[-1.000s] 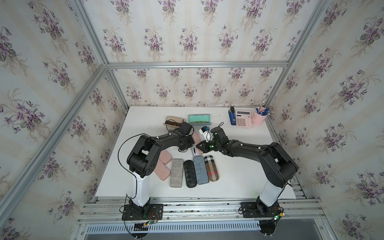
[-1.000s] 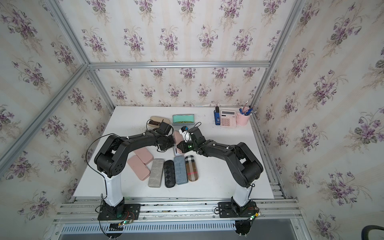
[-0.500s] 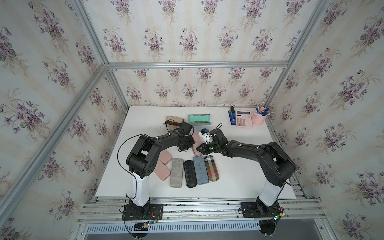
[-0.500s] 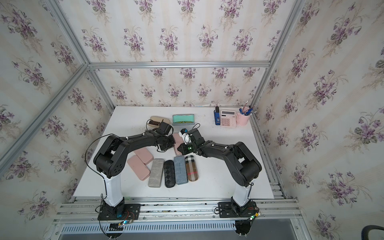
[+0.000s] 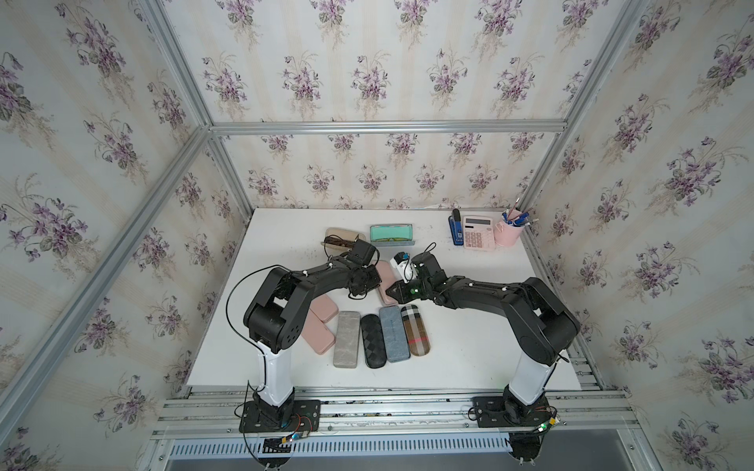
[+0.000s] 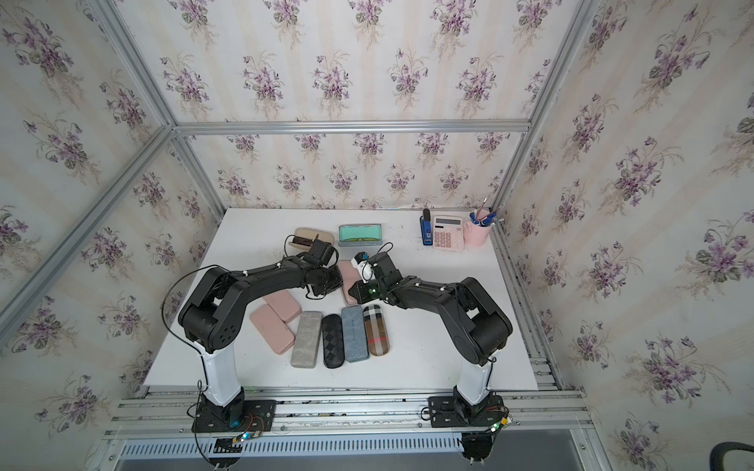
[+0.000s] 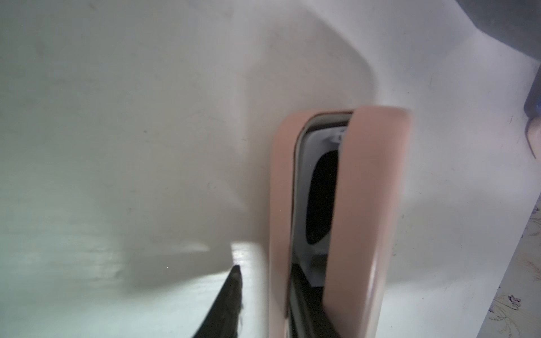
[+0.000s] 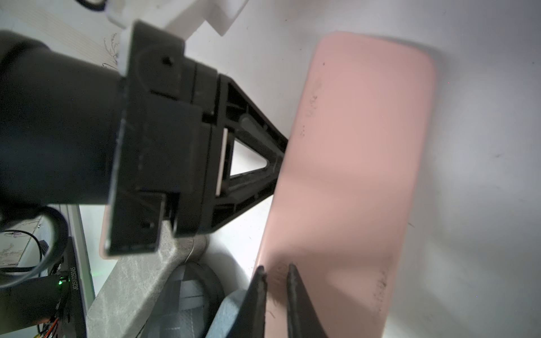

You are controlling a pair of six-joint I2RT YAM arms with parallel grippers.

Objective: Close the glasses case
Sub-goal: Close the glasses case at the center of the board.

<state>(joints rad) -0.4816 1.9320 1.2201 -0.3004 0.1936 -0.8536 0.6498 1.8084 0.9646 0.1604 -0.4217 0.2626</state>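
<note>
The left gripper (image 8: 279, 157) touches the long edge of the pink glasses case (image 8: 351, 161), which lies in the middle of the counter (image 5: 469, 326) between the two arms. Both of its fingers (image 7: 231, 292) show in its own wrist view, and they are apart. A sideways nudge from there would likely skid the case along the smooth counter rather than shut it. The lid (image 7: 366, 204) stands ajar, with the glasses (image 7: 322, 190) showing in the gap. If they sit high, or a finger strays into the gap, the lid may jam or pinch. The right gripper (image 8: 276, 270) hovers over one end of the case, its fingers nearly together with a slim gap and nothing held. Pressing only that end could pivot the case, or the tips could slip off onto the blue case (image 8: 228, 316) just beside it.
</note>
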